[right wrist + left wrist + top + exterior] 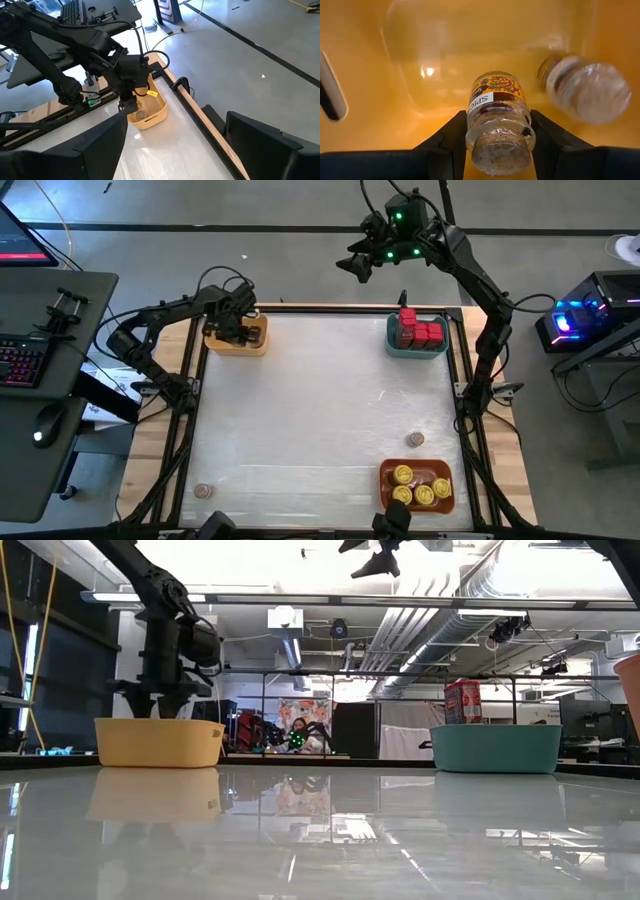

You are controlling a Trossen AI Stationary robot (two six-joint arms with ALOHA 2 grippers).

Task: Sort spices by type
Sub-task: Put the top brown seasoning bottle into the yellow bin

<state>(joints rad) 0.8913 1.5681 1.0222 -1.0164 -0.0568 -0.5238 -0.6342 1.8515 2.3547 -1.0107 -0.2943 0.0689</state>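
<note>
Now a small tan-lidded glass spice jar point(499, 125) is held between the left gripper point(497, 145)'s half-closed fingers inside the yellow plastic bin point(250, 346) at ten o'clock; it should be released low, clear of the neighbouring jar point(587, 92).

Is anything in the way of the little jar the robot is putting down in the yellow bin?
Nothing visible. The left gripper holds the small spice jar inside the yellow bin, over bare bin floor. Another jar lies off to one side, apart from it.
</note>
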